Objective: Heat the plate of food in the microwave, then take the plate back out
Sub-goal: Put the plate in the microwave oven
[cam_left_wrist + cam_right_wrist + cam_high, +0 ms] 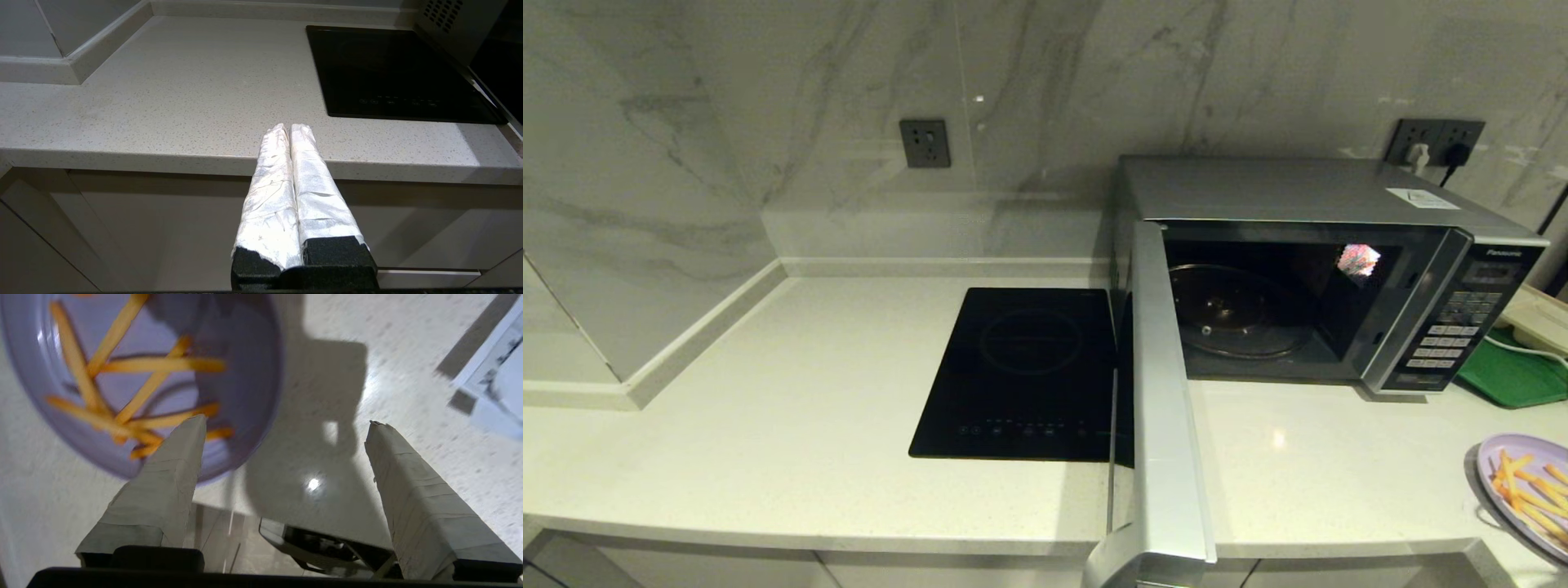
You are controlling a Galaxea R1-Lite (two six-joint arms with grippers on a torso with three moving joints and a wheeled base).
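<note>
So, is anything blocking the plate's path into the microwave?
Nothing visible. The microwave door is swung fully open, its cavity holds only the glass turntable, and bare counter lies between it and the plate of food.

My left gripper (291,127) sits parked low in front of the counter (163,102) edge, its two white-wrapped fingers (269,196) pressed flat together with no gap between them, tips reaching just over the counter's front lip at the middle of the left wrist frame. My right gripper (286,424) hangs above the counter, pointing down at it, jaws standing wide apart and holding nothing. One grey-wrapped finger (171,486) rises at lower left of the right wrist frame, its tip over the near rim of the plate of food (245,375); the other stands at lower right, over bare counter. Neither arm shows in the head view.
</note>
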